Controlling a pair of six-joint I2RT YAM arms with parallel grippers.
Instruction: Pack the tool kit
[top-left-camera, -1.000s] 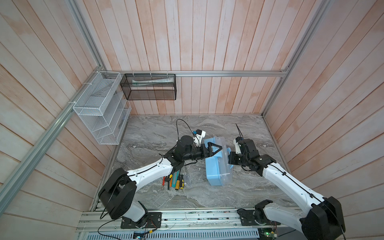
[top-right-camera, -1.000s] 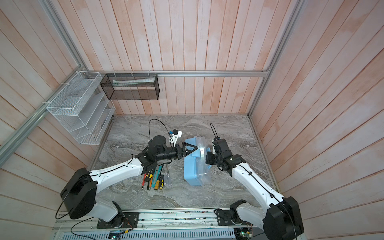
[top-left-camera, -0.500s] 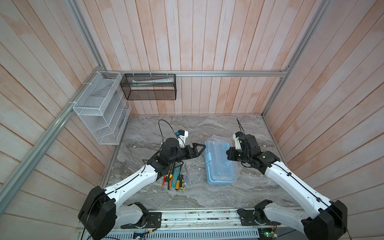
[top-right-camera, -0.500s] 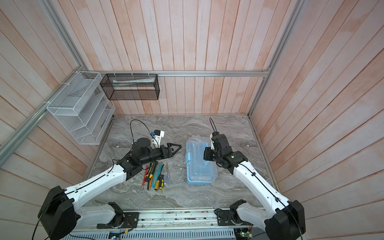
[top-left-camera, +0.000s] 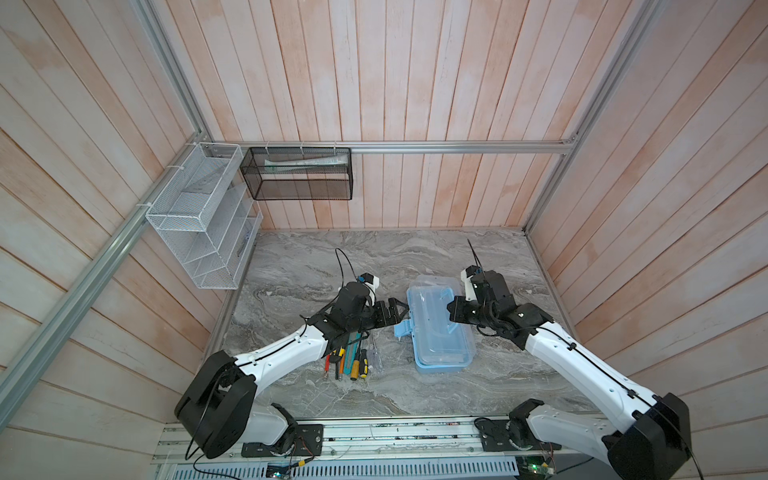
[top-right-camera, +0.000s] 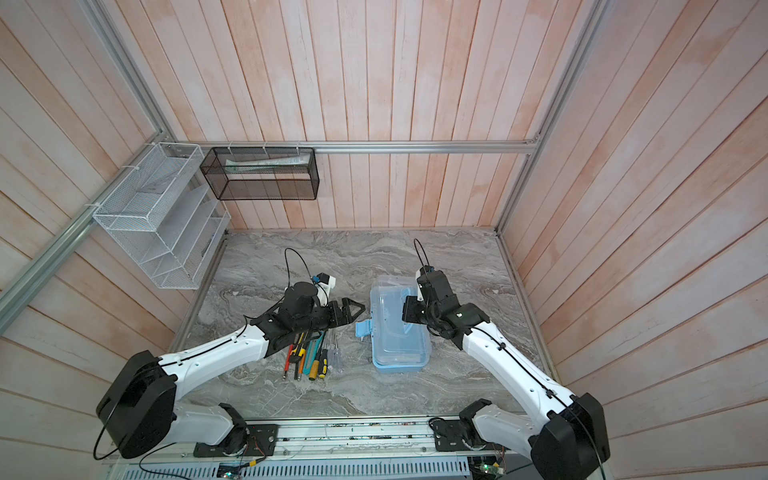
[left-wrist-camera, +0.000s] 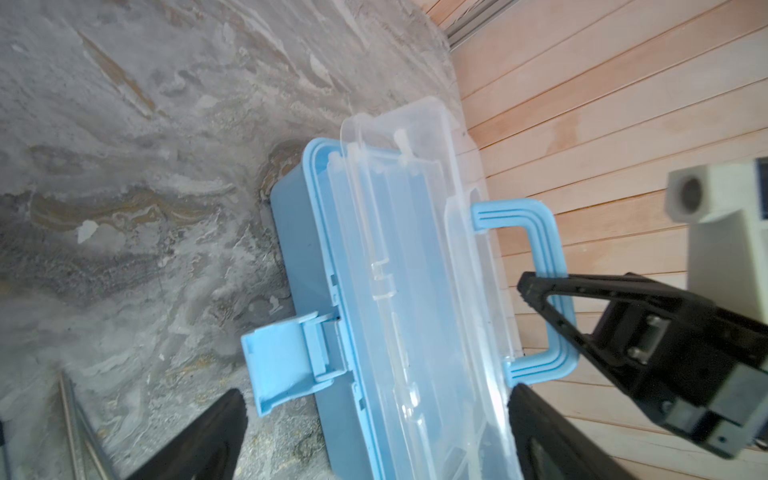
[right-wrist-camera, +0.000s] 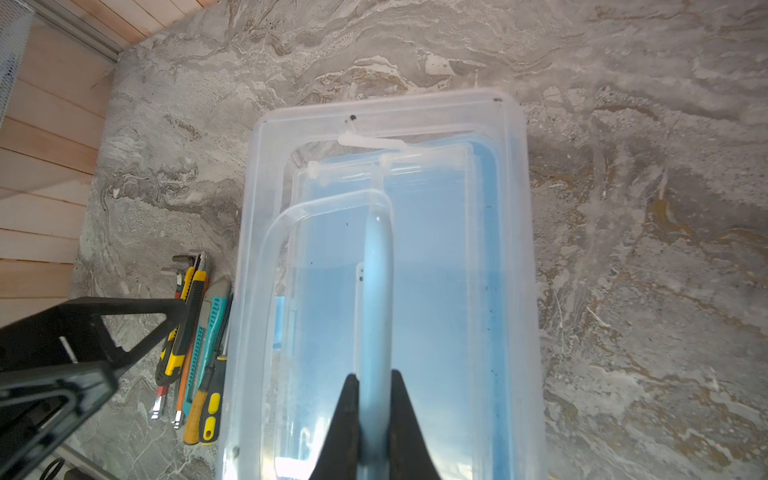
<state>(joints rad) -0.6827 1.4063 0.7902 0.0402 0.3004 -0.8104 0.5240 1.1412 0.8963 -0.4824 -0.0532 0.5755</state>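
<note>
The light blue box (top-left-camera: 438, 345) sits right of centre on the marble table (top-left-camera: 316, 257), long side running near to far. The right gripper (right-wrist-camera: 374, 380) is pinched shut on the blue handle (right-wrist-camera: 376, 291) atop the clear lid (left-wrist-camera: 415, 249). My guess is it's there to swing the lid up, since the latch (left-wrist-camera: 282, 357) on the box's left side is flipped open and the lid looks slightly raised. The left gripper (top-left-camera: 401, 314) hangs just left of that latch, jaws spread wide, holding nothing. The screwdrivers and utility knives (top-left-camera: 351, 361) lie bunched left of the box, handy for loading. No brand or writing I can read anywhere.
</note>
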